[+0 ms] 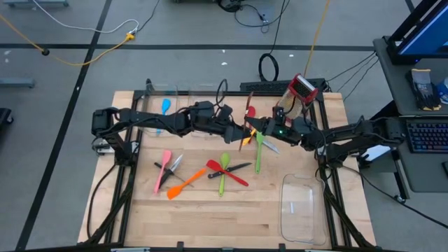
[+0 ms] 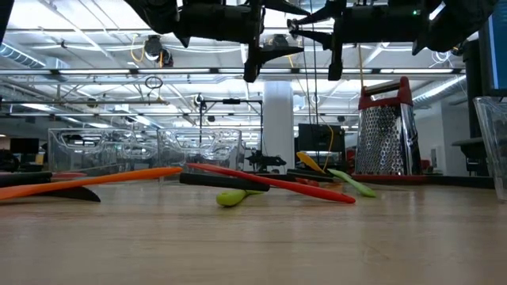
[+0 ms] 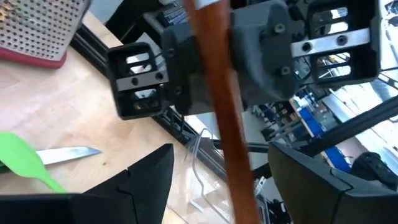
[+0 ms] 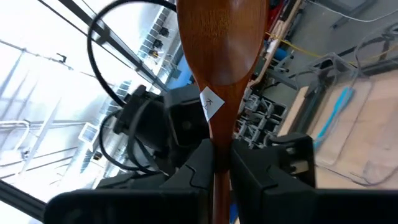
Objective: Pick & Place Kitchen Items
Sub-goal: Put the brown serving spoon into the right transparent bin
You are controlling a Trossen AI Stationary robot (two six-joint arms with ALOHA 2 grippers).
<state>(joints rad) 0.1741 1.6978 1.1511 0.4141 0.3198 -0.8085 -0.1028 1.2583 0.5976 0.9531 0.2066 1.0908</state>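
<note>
Both arms meet above the pale wooden tabletop. The right end effector pinches the brown wooden spoon's handle, at twelve o'clock from the red spatula. The left end effector stands spread around it.

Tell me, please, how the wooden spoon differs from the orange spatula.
The wooden spoon is raised off the table, clamped in the right pincer; the orange spatula lies flat on it. The spoon is brown wood; the spatula bright orange. Both are long-handled utensils.
</note>
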